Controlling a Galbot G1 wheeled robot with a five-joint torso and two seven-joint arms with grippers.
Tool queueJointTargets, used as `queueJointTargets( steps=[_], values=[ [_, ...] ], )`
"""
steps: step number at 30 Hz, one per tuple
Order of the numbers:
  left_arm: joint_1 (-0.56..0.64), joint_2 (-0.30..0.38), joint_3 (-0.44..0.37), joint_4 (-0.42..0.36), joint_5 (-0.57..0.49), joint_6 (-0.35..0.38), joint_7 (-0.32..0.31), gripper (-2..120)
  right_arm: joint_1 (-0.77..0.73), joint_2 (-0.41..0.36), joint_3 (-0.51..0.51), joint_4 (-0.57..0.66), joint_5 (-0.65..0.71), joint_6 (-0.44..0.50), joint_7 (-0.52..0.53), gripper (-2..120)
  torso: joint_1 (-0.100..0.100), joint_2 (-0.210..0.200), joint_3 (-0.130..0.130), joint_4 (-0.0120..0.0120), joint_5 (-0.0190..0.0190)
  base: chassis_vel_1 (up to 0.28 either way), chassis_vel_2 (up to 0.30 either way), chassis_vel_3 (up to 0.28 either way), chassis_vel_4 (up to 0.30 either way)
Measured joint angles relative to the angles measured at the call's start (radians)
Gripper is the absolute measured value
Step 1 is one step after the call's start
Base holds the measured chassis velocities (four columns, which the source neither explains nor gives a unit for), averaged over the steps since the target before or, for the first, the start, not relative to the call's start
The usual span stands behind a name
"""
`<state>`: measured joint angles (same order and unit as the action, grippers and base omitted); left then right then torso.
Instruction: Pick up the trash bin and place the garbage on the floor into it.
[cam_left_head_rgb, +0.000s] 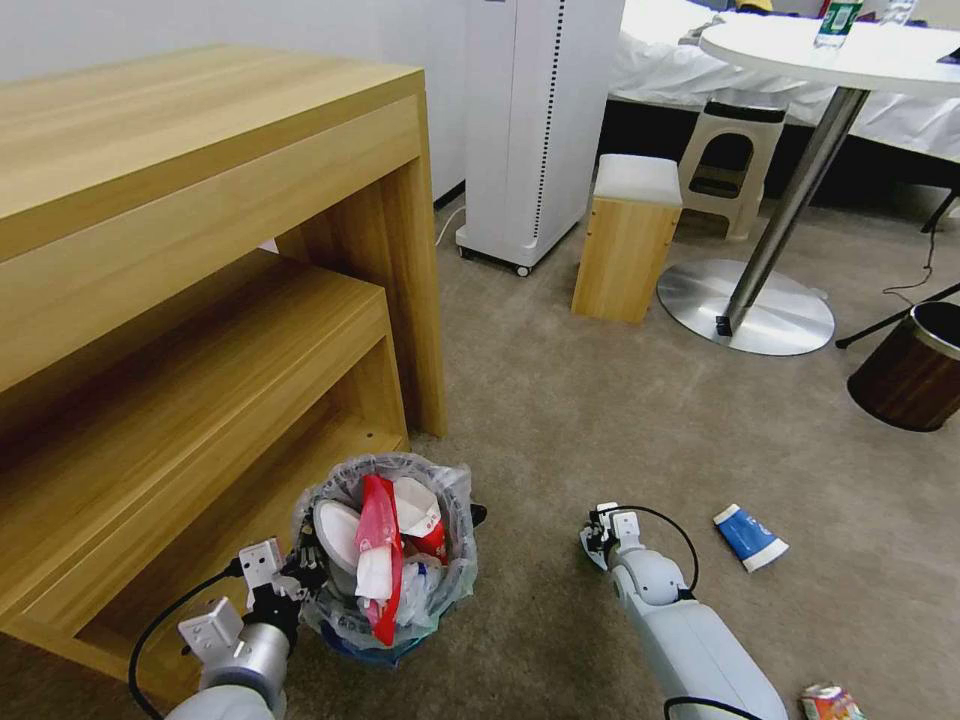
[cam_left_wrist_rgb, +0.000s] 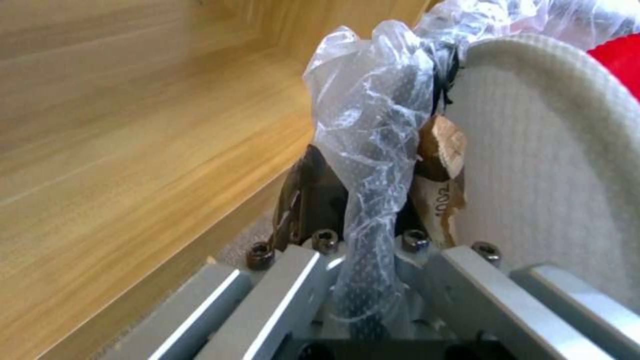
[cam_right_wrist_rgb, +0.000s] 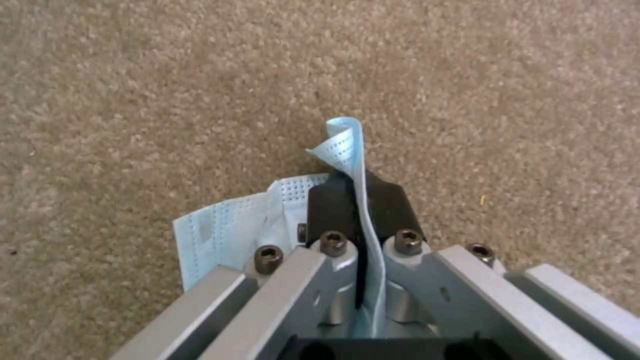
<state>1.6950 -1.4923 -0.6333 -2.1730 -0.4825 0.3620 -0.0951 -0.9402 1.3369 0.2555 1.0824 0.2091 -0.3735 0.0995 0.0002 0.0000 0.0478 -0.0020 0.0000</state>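
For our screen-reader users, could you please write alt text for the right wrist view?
The right gripper is shut on a light-blue mask, pinching a fold of it between black fingertips above brown carpet.

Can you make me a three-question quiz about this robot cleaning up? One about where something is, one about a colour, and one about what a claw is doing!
1. Where is the trash bin?
A. On the round table
B. On the carpet beside the wooden shelf
C. Under the stool

2. What colour is the mask?
A. Light blue
B. Red
C. Black

3. What is the right gripper doing?
A. Hanging open over bare carpet
B. Holding a bottle
C. Pinching the mask

Answers: 1 B, the head view shows the bin on the carpet next to the shelf, with the left gripper clamped on its rim. 2 A, the right wrist view shows pale blue. 3 C, the mask runs between its closed fingers.
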Motion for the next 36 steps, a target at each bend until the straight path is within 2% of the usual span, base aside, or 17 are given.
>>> queueJointTargets(
  steps=[8,18,24,27,28,31,32,35,36],
  values=[
    [-0.002,-0.002,0.003,0.008,0.003,0.0,0.0,1,-0.024,-0.014,0.006,0.041,0.01,0.012,0.012,0,0.0,0.0,0.0,0.0,0.0,0.0,0.0,0.0,0.0],
    [-0.009,-0.002,0.003,0.015,0.003,-0.001,0.001,1,-0.113,-0.065,0.018,0.218,0.086,0.061,-0.001,0,0.0,0.0,0.0,0.0001,0.0,0.0,0.0,0.0,0.0],
    [-0.008,-0.003,0.009,0.015,0.008,-0.001,0.009,1,-0.176,-0.105,0.037,0.316,0.157,0.17,-0.044,0,0.0,0.0,0.0,0.0,0.0,0.0,0.0,0.0,0.0],
    [-0.007,-0.005,0.012,0.015,0.014,-0.001,0.014,1,-0.215,-0.123,0.065,0.398,0.215,0.259,-0.098,0,0.0,0.0,0.0,0.0,0.0,0.0,0.0,0.0,0.0],
    [-0.007,-0.005,0.012,0.015,0.014,-0.001,0.014,1,-0.215,-0.123,0.065,0.398,0.215,0.259,-0.098,0,0.0,0.0,0.0,0.0,0.0,0.0,0.0,0.0,0.0],
    [-0.005,-0.006,0.015,0.015,0.018,-0.001,0.016,1,-0.242,-0.131,0.087,0.467,0.264,0.347,-0.185,0,0.0,0.0,0.0,0.0,0.0,0.0,0.0,0.0,0.0],
    [-0.005,-0.006,0.015,0.015,0.018,-0.001,0.016,1,-0.242,-0.131,0.087,0.467,0.264,0.347,-0.185,0,0.0,0.0,0.0,0.0,0.0,0.0,0.0,0.0,0.0],
    [-0.007,-0.007,0.019,0.013,0.021,-0.002,0.017,1,-0.266,-0.141,0.1,0.536,0.303,0.457,-0.302,0,0.0,0.0,0.0,0.0,-0.0001,0.0,0.0,0.0,0.0],
    [-0.007,-0.007,0.019,0.013,0.021,-0.002,0.017,1,-0.266,-0.141,0.1,0.536,0.303,0.457,-0.302,0,0.0,0.0,0.0,0.0,-0.0001,0.0,0.0,0.0,0.0]
  ],
)
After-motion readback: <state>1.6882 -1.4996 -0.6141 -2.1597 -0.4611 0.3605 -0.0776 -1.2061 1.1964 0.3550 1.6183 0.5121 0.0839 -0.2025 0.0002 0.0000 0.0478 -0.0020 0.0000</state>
